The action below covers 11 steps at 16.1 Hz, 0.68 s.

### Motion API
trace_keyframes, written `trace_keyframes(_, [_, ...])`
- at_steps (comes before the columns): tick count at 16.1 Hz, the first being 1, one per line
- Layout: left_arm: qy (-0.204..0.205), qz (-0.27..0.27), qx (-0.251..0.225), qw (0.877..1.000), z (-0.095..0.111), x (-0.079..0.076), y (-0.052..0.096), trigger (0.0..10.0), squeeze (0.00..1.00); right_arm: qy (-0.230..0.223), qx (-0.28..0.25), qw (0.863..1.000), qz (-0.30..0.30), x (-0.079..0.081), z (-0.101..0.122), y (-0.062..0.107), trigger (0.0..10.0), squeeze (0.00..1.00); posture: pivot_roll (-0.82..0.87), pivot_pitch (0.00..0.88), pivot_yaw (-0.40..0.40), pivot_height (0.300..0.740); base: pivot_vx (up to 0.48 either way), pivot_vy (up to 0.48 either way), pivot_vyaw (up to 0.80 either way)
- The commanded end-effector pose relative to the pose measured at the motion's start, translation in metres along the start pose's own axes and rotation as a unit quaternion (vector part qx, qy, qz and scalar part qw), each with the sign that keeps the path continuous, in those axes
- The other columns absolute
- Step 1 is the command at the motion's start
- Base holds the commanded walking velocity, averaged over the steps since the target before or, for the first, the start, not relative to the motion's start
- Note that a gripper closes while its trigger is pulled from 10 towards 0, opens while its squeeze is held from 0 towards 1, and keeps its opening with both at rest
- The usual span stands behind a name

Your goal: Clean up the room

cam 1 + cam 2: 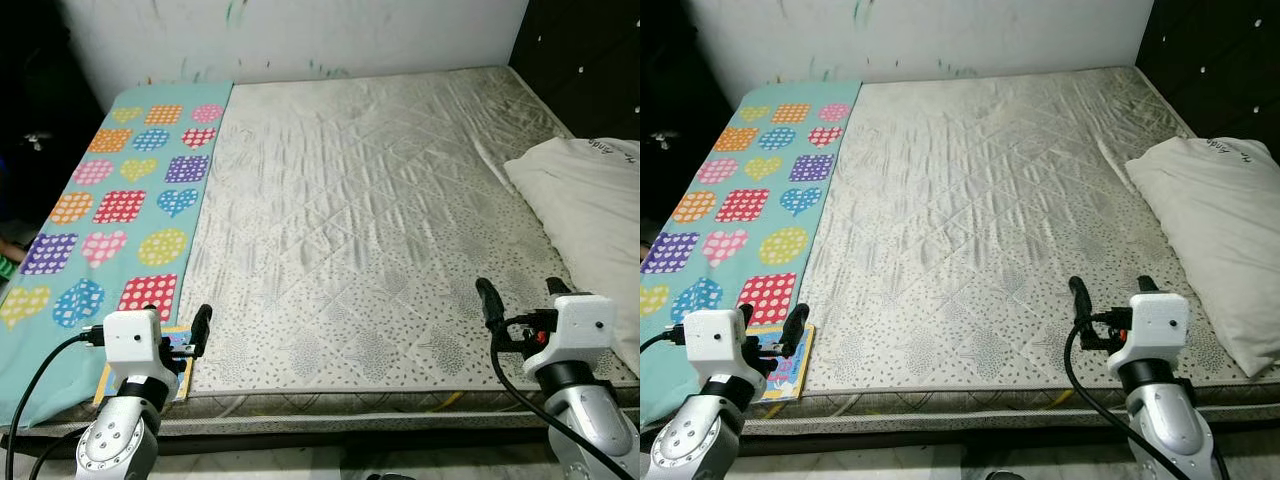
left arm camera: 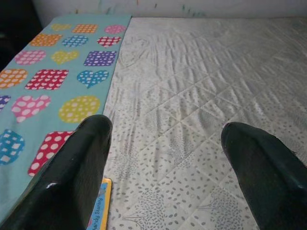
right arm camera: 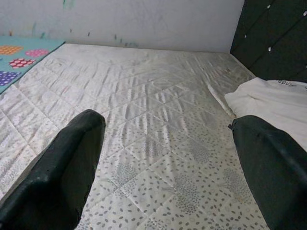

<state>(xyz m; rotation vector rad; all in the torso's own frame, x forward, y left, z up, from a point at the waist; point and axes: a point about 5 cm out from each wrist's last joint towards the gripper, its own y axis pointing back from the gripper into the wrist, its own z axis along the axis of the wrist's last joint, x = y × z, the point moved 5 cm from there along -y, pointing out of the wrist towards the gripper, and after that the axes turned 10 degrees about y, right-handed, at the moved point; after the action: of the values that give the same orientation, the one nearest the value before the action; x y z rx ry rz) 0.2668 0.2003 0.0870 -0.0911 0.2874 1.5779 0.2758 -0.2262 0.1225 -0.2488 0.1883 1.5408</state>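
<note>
A bare quilted mattress (image 1: 370,220) is filling most of the frame before us, running up to a scuffed white wall (image 1: 300,35) along the top edge. At the lower left of the frame we are holding our left gripper (image 2: 163,163) over the mattress's near edge, its fingers (image 2: 72,172) spread wide apart and gripping nothing. Just beneath it, at the near left corner, a small colourful book (image 1: 788,372) is lying flat, touching the end of a turquoise sheet (image 1: 120,200) patterned with dotted hearts and squares, which is stretching up the left side of the frame. At the lower right we are holding our right gripper (image 3: 168,167) over the near edge too, its fingers likewise parted and empty. Beyond it, at the right edge of the frame, a white pillow (image 1: 590,215) is resting on the mattress beside a dark tufted headboard (image 1: 1220,60).
</note>
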Motion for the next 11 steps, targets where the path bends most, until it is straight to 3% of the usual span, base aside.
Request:
trace_keyframes(1, [0.002, 0.010, 0.001, 1.000, -0.0011, 0.0049, 0.0008, 10.0, 0.00, 0.005, 0.004, 1.000, 0.004, 0.0016, -0.0029, 0.0013, 10.0, 0.00, -0.17, 0.092, 0.069, 0.740, 0.000, 0.000, 0.00])
trace_keyframes(7, [0.015, 0.007, 0.004, 1.000, -0.0033, 0.0032, -0.0021, 10.0, 0.00, -0.001, 0.012, 1.000, -0.008, 0.0005, -0.0078, -0.0049, 10.0, 0.00, -0.18, 0.090, 0.066, 0.740, 0.000, 0.000, 0.00])
trace_keyframes(11, [0.016, 0.006, 0.004, 1.000, -0.0032, 0.0030, -0.0029, 10.0, 0.00, -0.006, 0.008, 1.000, -0.003, 0.0048, -0.0075, -0.0084, 10.0, 0.00, -0.17, 0.091, 0.066, 0.740, 0.000, 0.069, -0.45])
